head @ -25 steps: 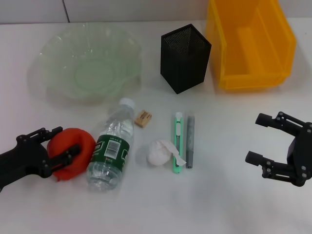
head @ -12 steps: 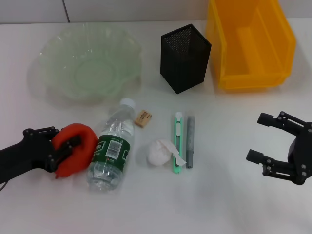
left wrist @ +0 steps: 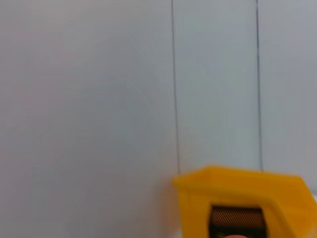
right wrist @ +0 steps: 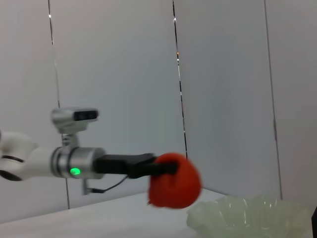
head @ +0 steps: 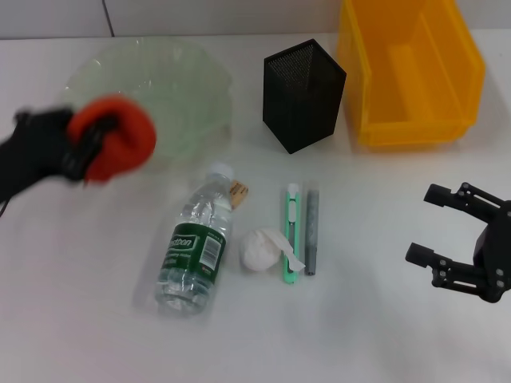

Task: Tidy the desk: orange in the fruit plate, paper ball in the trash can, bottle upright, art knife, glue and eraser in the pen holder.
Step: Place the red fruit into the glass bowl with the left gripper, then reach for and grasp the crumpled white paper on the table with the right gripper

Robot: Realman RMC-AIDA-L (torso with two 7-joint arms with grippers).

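You see the orange [head: 112, 140] clamped in the left gripper [head: 92, 144] at the left edge of the head view, lifted clear of the table [head: 96, 319]. The orange sits at the gripper's tip, its right side projecting past the fingers and overlapping the left rim of the fruit plate [head: 180, 88]. The left arm reaches in from the left edge of the frame, roughly level; the right wrist view confirms this, showing the arm extended horizontally with the orange [right wrist: 174, 181] at its end, above and beside the plate [right wrist: 247, 218].

The right gripper [head: 447, 243] hangs at the lower right of the head view, its fingers spread apart and holding nothing, well apart from every desk item.

Note the remaining items in the head view:
- The bottle [head: 198, 239] lies on its side at lower centre, cap toward the top of the frame.
- The eraser [head: 237, 190] lies just beside the bottle's cap, on its right.
- The paper ball [head: 259, 250] lies right of the bottle, touching the art knife [head: 291, 234].
- The glue stick [head: 311, 230] lies parallel to the knife, just to its right.
- The pen holder [head: 303, 96] stands upright at upper centre.
- The yellow bin [head: 411, 72] sits at the upper right, just beside the pen holder.

The left wrist view shows only a wall, the yellow bin [left wrist: 237, 191] and the pen holder's mesh [left wrist: 237, 220] at the lower right of the frame.
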